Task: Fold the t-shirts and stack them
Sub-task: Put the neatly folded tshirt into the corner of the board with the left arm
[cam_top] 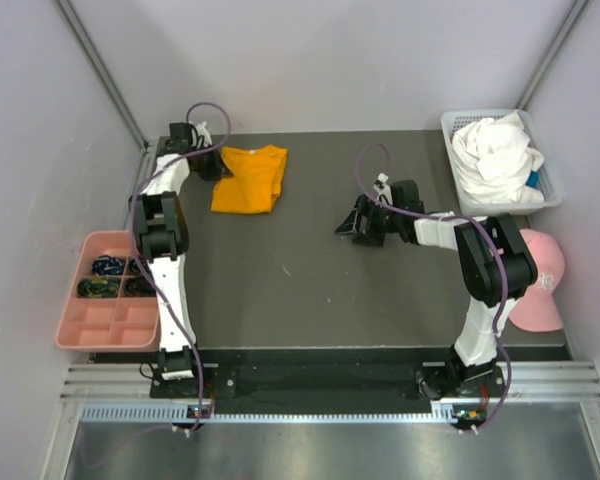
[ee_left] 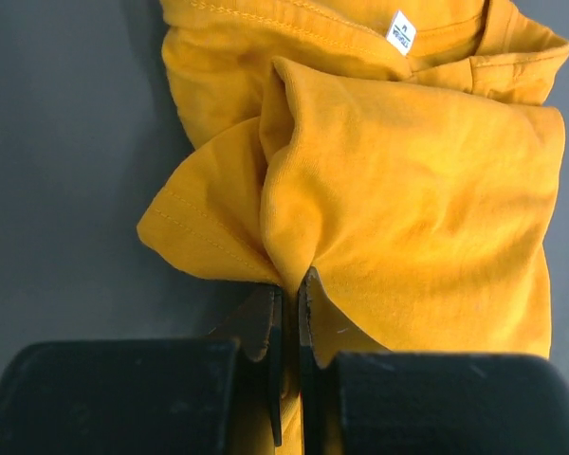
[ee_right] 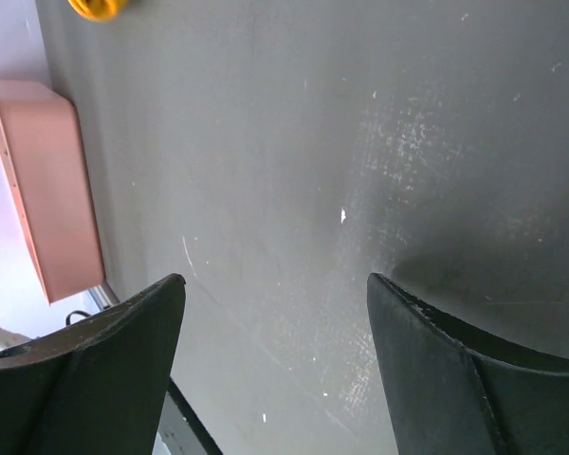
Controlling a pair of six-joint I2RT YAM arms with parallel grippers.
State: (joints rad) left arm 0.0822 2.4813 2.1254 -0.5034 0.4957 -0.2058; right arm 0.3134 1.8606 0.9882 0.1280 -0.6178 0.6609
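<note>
My left pincer [ee_left: 286,284] is pressed together on a fold at the edge of the orange t-shirt [ee_left: 408,190], and the cloth bunches into a peak right at my fingertips. From above, that shirt [cam_top: 248,178] lies folded at the far left of the dark table [cam_top: 310,290], with my left pincer [cam_top: 208,155] at its left edge. A small white label [ee_left: 402,31] shows at the collar, on the side away from my grip.

My right pincer [ee_right: 275,284] is spread wide and holds nothing, with only bare tabletop between its fingers. It hangs over the middle of the table [cam_top: 352,224], well apart from both shirts.

The white t-shirt [cam_top: 495,160] sits crumpled in the white basket [cam_top: 450,130] at the far right corner. A pink cap [cam_top: 542,290] lies near my right arm, and a pink tray [cam_top: 110,325] sits at the left edge.
</note>
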